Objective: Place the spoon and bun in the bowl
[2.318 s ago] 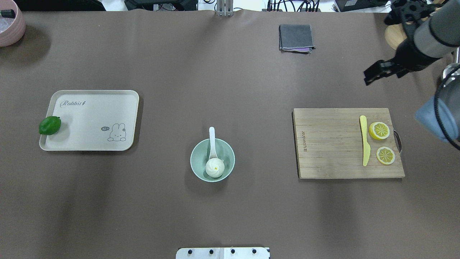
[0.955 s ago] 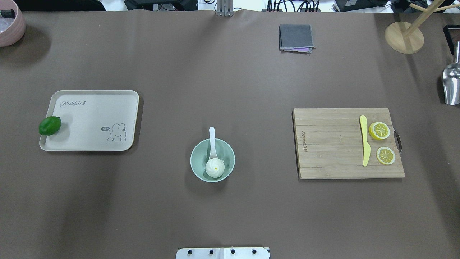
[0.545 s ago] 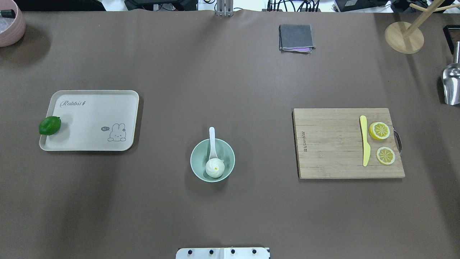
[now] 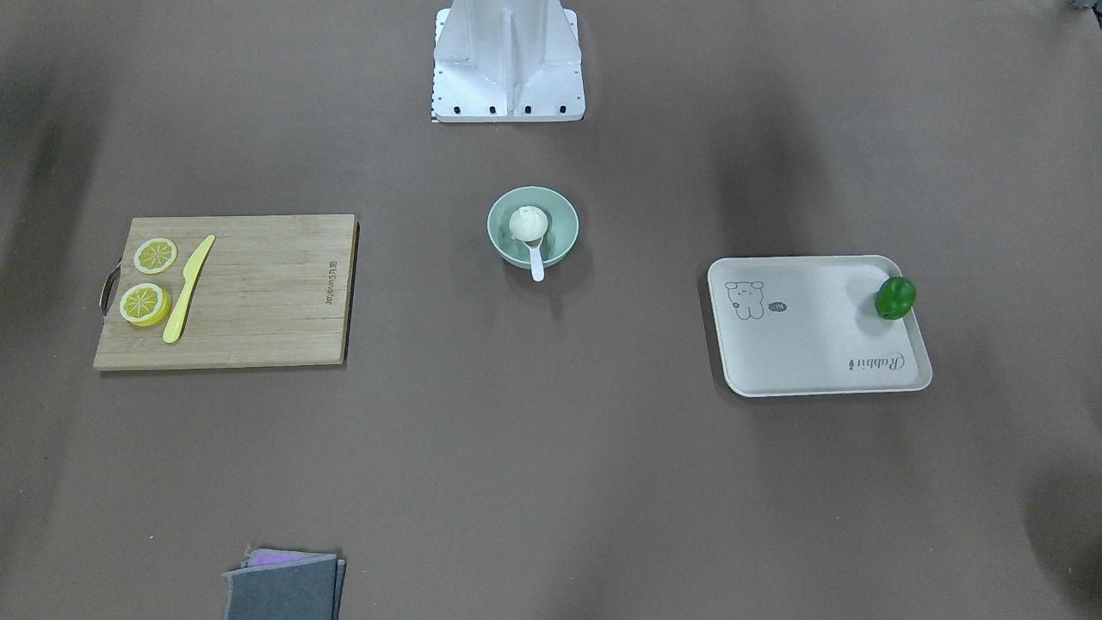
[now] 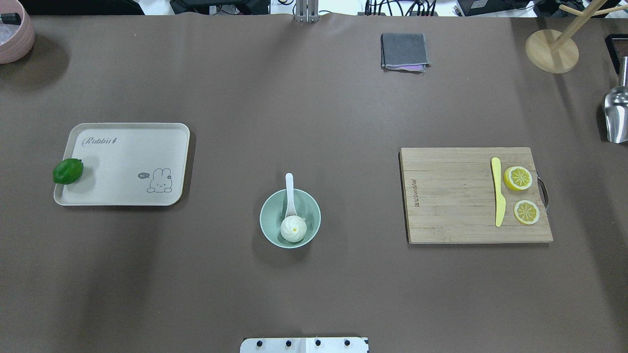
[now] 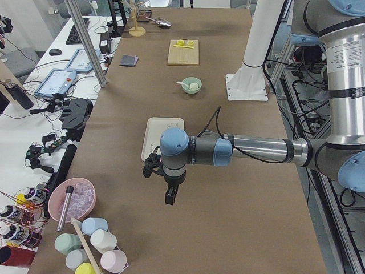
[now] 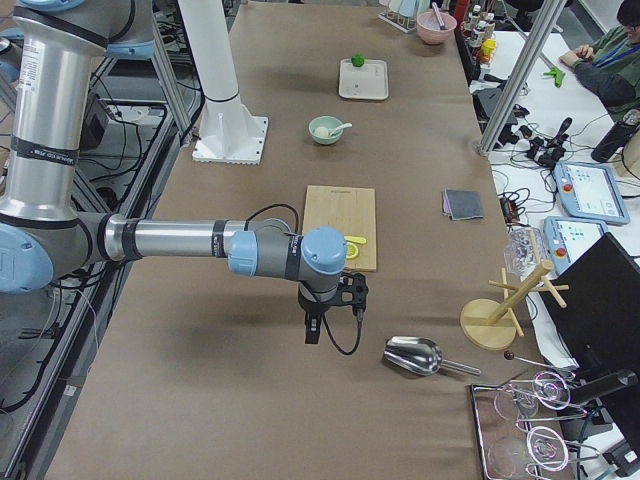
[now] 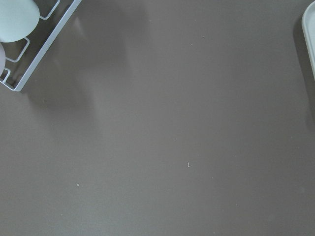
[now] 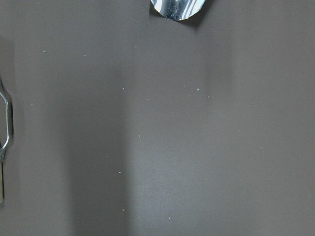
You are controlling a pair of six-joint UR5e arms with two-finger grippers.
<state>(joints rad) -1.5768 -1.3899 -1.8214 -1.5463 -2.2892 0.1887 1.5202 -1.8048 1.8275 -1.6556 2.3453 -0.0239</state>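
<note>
Currently my left claw (image 6: 169,197) hangs above bare worktop (image 5: 314,113), well apart from the task things. It shows only in the view from the left end, and I cannot tell from there whether its fingers are apart or together. Its wrist camera looks down on brown surface, with a sliver of the cream tray (image 5: 127,162) at the right edge.

My right claw (image 7: 311,332) also hangs over open worktop, between the cutting board (image 5: 451,196) and the metal scoop (image 5: 616,115). Only the right-end view catches it, so I cannot tell its state either. Its wrist camera shows the scoop's mouth at the top and the board's metal handle at the left edge.

Farther out, near the middle of the worktop, sits the mint-green bowl (image 5: 270,215). The bun (image 5: 293,229) lies inside it on the side nearer the robot base. The spoon (image 5: 289,189) is in there too: its scoop is down under the bun and touching it, and its handle leans over the far rim.

On the board lie a yellow knife (image 5: 498,193) and two lemon slices (image 5: 517,178) just beside it. A lime (image 5: 68,171) sits at the tray's outer edge. A folded grey cloth (image 5: 404,51) lies toward the far side, and a wooden stand (image 5: 551,51) occupies the far right corner.
</note>
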